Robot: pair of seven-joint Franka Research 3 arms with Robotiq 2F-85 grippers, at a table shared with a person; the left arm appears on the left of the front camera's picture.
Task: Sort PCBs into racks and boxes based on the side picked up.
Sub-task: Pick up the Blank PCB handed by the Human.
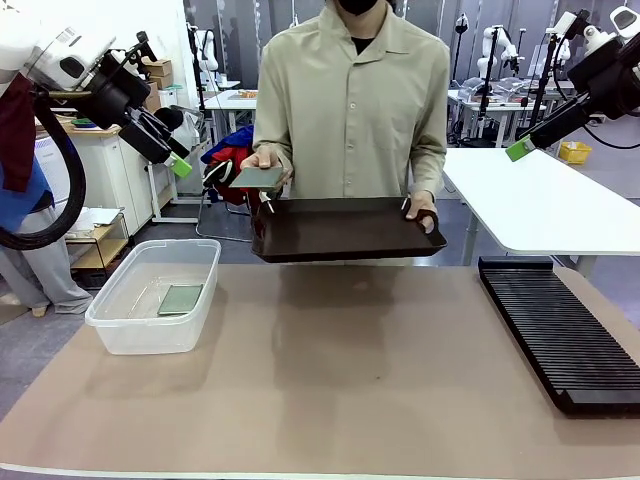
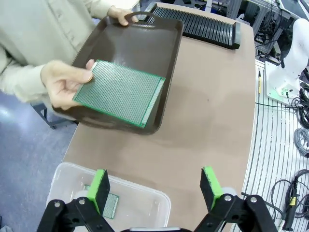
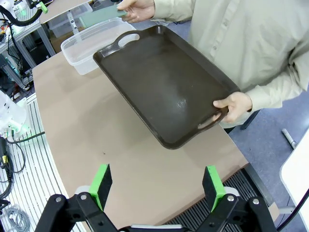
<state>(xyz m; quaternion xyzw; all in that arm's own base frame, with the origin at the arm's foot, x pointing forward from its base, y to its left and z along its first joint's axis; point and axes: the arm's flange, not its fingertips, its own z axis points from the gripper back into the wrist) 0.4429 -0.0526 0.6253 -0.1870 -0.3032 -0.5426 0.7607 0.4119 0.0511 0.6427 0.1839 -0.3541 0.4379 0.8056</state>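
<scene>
High above the table [image 1: 380, 400], left jaws and right jaws both wide apart, empty, touching nothing.

Tub [image 1: 150, 335] clear glossy plastic; tray [image 3: 164, 87] dark semi-gloss; tabletop [image 1: 350, 380] matt brown

Front camera faces person [image 1: 350, 100] across table [image 1: 350, 390], 2 wrist cameras look down from high, sharing tray [image 1: 340, 235]

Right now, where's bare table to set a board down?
Free: the middle of the table, between tub on the left and rack on the right, down to the near edge. Crowded: the far edge, under the tray the person holds.
</scene>
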